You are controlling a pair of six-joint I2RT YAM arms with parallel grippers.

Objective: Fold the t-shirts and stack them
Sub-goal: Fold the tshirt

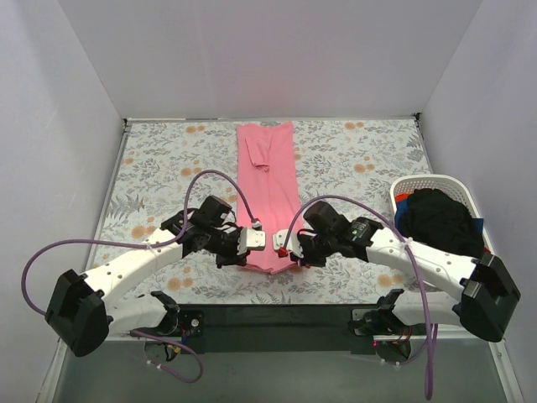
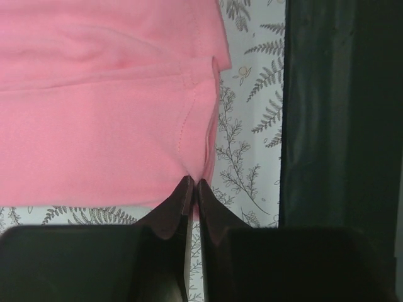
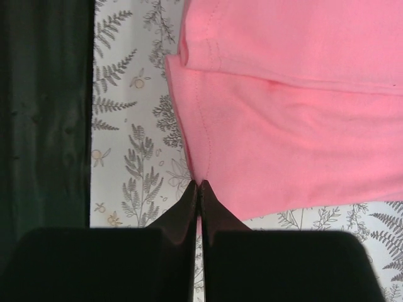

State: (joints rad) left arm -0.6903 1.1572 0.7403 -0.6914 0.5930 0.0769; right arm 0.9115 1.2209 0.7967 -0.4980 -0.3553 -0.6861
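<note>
A salmon-pink t-shirt point(image 1: 267, 189) lies folded into a long narrow strip down the middle of the floral tablecloth, its near end between my two grippers. My left gripper point(image 1: 250, 238) is shut on the strip's near left corner; the pink cloth point(image 2: 101, 126) is pinched between its fingertips point(image 2: 182, 189). My right gripper point(image 1: 284, 245) is shut on the near right corner; the pink cloth point(image 3: 289, 126) is pinched at its fingertips point(image 3: 191, 192). A black t-shirt point(image 1: 436, 220) lies in the laundry basket, with bits of red and blue cloth beside it.
A white oval laundry basket point(image 1: 424, 182) stands at the right side of the table. The grey-and-orange floral tablecloth point(image 1: 168, 159) covers the table. A dark strip at the table's near edge shows in both wrist views point(image 2: 340, 113) point(image 3: 44, 113).
</note>
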